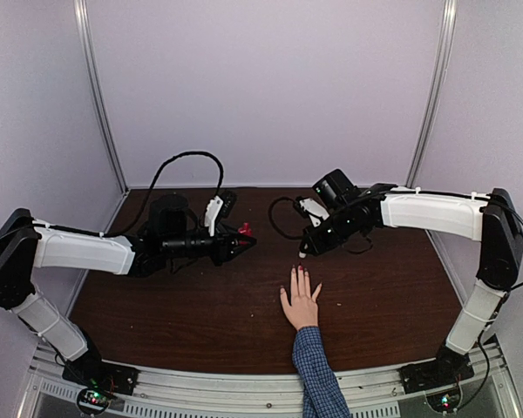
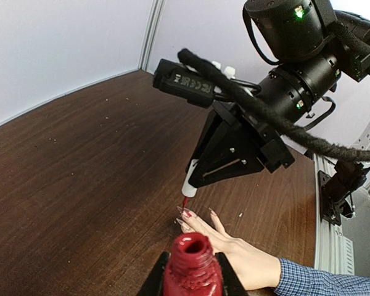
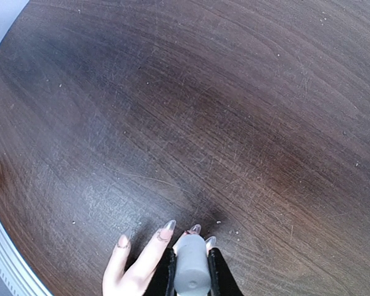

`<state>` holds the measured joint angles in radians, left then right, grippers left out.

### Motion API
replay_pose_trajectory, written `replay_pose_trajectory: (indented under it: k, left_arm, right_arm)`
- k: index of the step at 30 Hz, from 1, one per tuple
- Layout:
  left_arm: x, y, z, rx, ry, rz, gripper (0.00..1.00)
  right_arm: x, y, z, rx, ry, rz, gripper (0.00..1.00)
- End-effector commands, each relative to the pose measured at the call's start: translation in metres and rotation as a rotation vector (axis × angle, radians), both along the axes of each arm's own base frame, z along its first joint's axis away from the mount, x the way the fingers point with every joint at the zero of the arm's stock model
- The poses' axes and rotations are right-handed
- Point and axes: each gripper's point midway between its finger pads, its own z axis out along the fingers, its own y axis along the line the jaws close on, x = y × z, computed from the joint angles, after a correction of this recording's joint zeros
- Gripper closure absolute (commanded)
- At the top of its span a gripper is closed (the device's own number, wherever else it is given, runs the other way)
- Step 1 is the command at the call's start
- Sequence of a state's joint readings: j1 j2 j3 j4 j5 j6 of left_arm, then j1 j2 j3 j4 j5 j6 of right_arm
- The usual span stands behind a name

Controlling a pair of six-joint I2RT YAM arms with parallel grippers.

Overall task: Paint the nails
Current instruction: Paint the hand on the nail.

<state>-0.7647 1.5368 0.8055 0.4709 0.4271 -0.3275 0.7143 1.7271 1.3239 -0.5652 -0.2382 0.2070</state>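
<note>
Item: the nails (image 2: 186,214) of a light-skinned human hand (image 1: 301,300) in blue checked sleeve, flat near the desk's (image 1: 157,305) front edge, centre; some dark red.

Right gripper (image 2: 186,188): fingers pinching white-capped brush (image 3: 190,266), red tip at a fingertip.

Left gripper (image 2: 191,280): fingers pinching open red glass polish bottle (image 2: 191,268).

Step, judged: coating one nail; next needs a light, steady stroke.

Writing: none legible

even, soft light fills all views, brightest on the pale walls (image 1: 261,87). the dark table (image 1: 200,296) shows a dull sheen toward 12 o'clock. the overhead view bows at its edges; the near white cap (image 3: 190,265) blurs at 6 o'clock.
</note>
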Motion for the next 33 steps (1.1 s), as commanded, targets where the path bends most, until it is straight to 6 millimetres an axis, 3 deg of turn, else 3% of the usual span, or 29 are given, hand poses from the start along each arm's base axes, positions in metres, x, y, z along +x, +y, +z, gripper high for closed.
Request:
replay_pose_trajectory:
  k: [1, 33]
  left_arm:
    - [0.0019, 0.0037, 0.0192, -0.046, -0.062, 0.004, 1.00]
    - [0.0018, 0.0048, 0.0202, -0.041, -0.070, 0.007, 1.00]
  right_arm:
    - [0.0051, 0.0049, 0.0061, 0.000, -0.028, -0.001, 1.00]
    - [0.0150, 0.0023, 0.0110, -0.017, -0.064, -0.028, 1.00]
